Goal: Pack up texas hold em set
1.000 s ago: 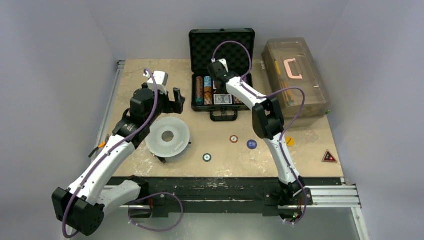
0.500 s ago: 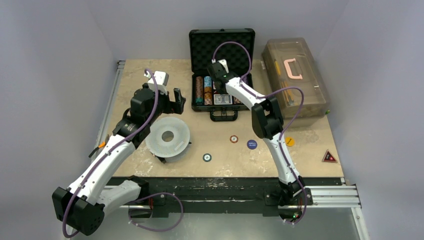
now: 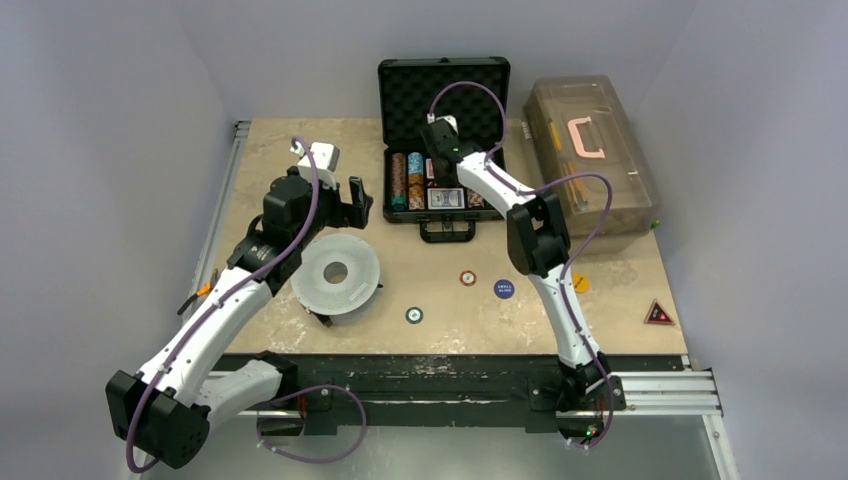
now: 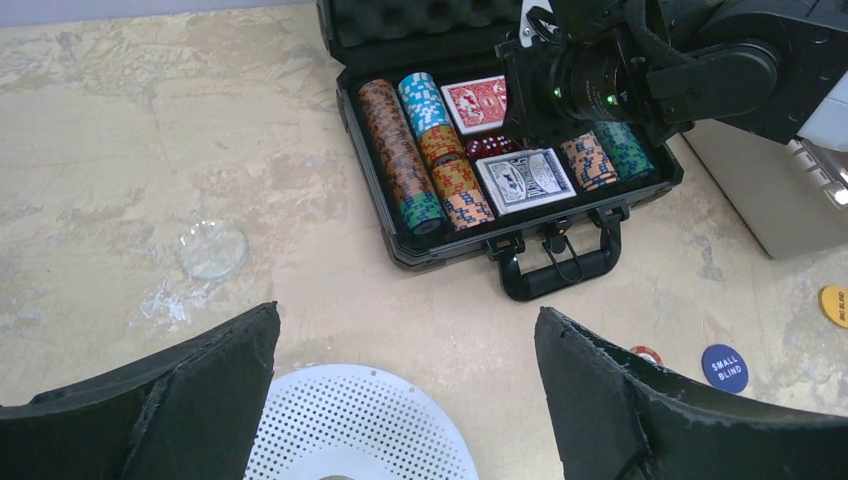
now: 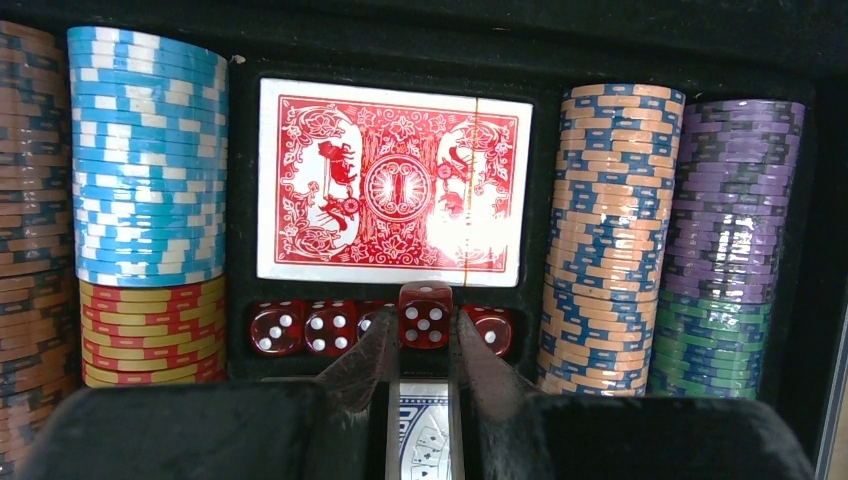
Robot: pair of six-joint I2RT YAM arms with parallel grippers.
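The black briefcase (image 3: 444, 92) lies open at the back centre, with rows of coloured chips (image 5: 148, 155), a red card deck (image 5: 392, 195) and a row of red dice (image 5: 300, 328). A second deck (image 5: 422, 430) shows under my fingers. My right gripper (image 5: 423, 330) is inside the case, shut on a red die (image 5: 425, 314) held just above a gap in the dice row. My left gripper (image 4: 407, 315) is open and empty, hovering over the table left of the case (image 4: 400, 250). Round buttons (image 3: 468, 278) (image 3: 504, 289) (image 3: 414, 315) (image 3: 579, 283) lie on the table in front.
A large white perforated disc (image 3: 336, 272) lies under my left gripper. The translucent brown toolbox (image 3: 590, 160) stands right of the case. A red triangle (image 3: 657, 313) sits near the right front edge. A small clear round piece (image 4: 212, 250) lies left of the case.
My right gripper has edged slightly to the right in the case with the die. My left arm has barely shifted.
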